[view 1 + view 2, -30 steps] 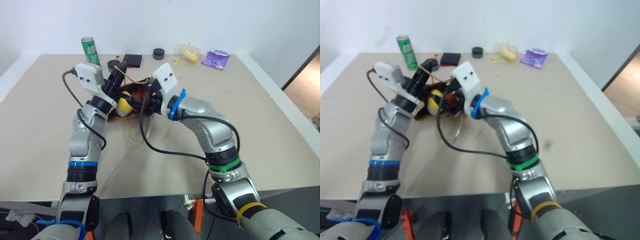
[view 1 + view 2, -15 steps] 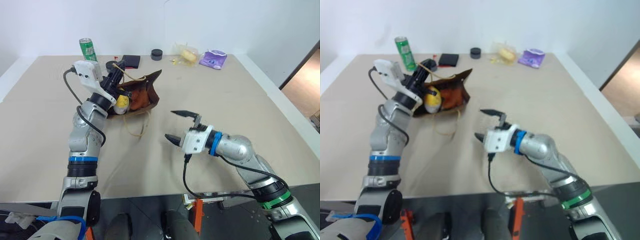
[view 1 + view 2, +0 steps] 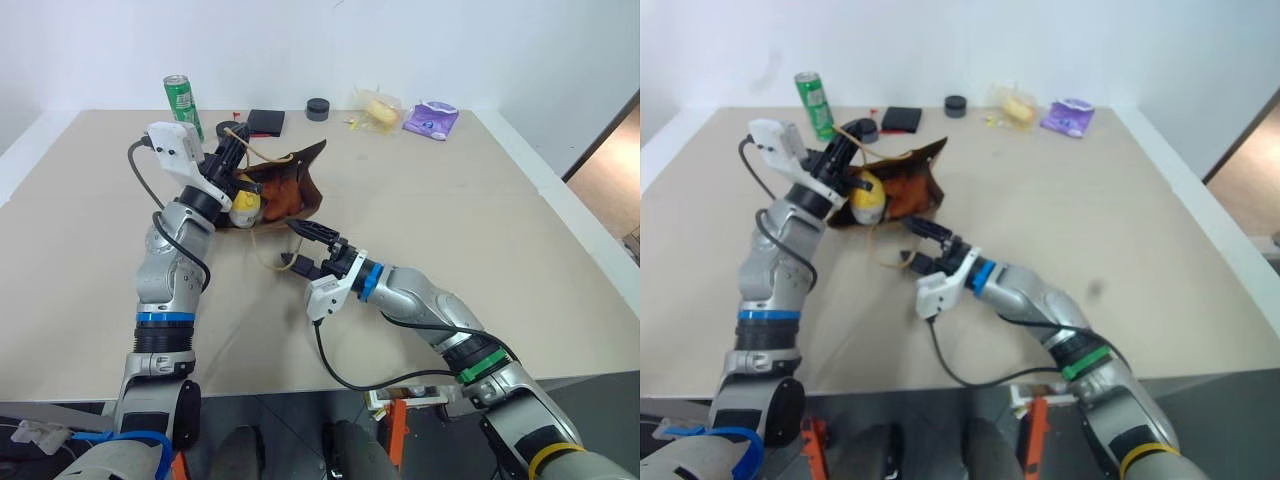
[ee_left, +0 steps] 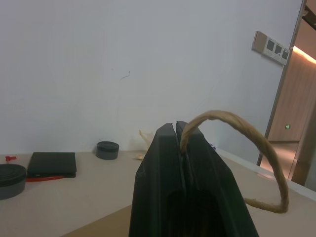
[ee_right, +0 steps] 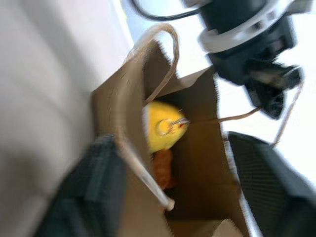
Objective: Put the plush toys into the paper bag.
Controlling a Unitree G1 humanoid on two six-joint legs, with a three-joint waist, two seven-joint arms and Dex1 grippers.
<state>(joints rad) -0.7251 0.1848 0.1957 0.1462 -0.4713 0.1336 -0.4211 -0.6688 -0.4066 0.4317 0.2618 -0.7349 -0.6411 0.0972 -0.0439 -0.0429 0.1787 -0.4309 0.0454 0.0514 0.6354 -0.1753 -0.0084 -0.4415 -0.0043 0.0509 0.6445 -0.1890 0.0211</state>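
Peeking from paper bag [image 5: 197, 148]: yellow toy [image 5: 163, 127]

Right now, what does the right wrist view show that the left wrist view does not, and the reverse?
Right wrist view: the open mouth of the paper bag, with the yellow plush toy and a brown toy inside it.

Left wrist view: the black case, a black round lid and the wall behind the table.

Both: the left end effector shut on the bag's twisted handle.
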